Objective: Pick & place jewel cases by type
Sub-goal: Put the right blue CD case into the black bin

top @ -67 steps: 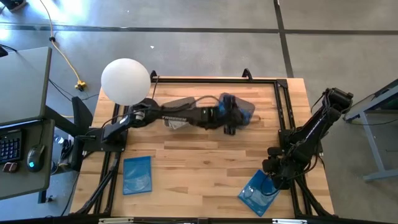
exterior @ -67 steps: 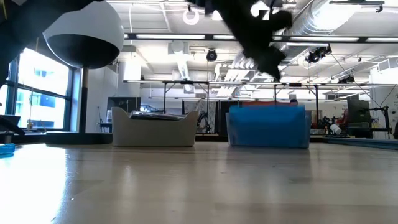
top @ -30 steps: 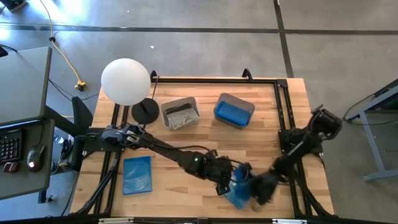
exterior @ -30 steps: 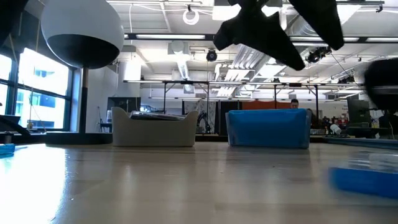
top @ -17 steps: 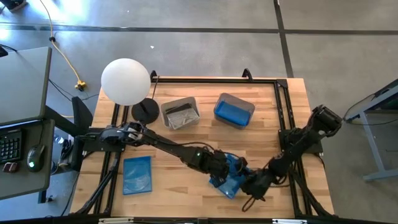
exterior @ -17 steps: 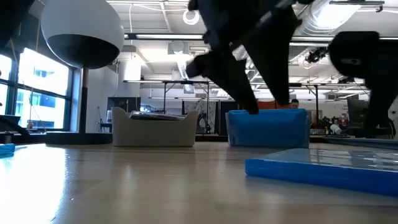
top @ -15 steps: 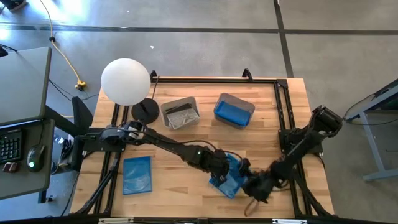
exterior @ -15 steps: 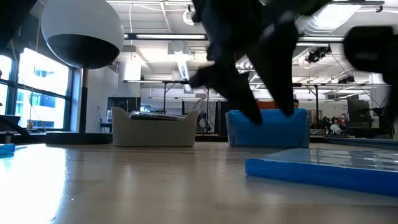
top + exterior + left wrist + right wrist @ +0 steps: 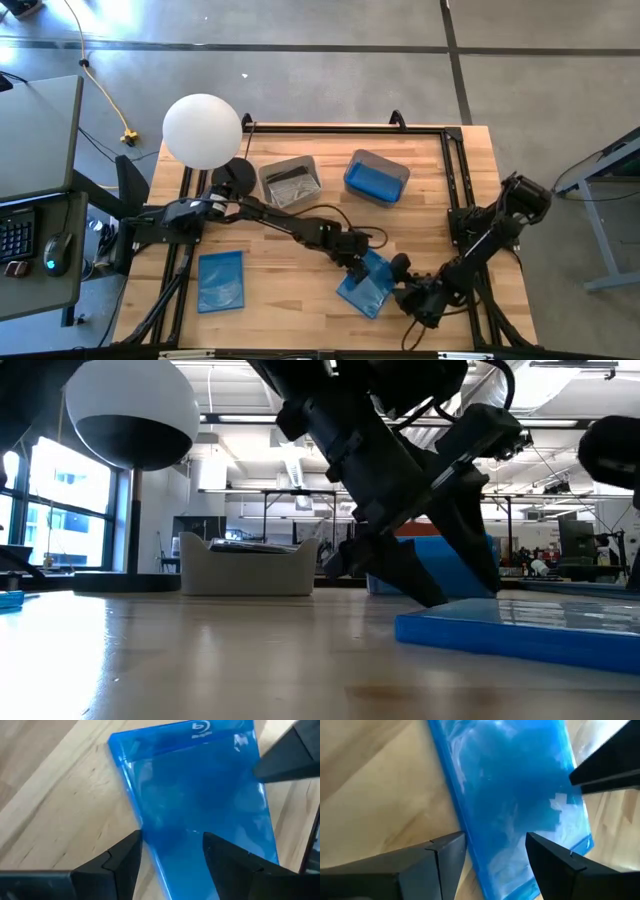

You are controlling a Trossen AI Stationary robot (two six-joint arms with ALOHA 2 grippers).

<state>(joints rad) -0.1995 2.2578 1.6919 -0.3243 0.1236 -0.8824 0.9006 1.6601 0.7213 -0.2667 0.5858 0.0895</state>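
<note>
Grey concrete floor (image 9: 300,70) is surrounding the wooden bench (image 9: 300,290). A side desk (image 9: 35,190) is carrying a keyboard (image 9: 15,235) and mouse (image 9: 55,250). Ceiling lights (image 9: 250,418) are shining; windows (image 9: 60,520) are admitting daylight.

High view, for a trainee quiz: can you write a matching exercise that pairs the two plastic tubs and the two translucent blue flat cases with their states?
Things:
1. grey plastic tub
2. blue plastic tub
3. translucent blue flat case at the picture's left
4. translucent blue flat case right of centre

States:
A. left tool and right tool both at it
B. holds dark flat cases
C. no tool near it
D. inside looks all blue

Pairs: 1-B, 2-D, 3-C, 4-A
</note>
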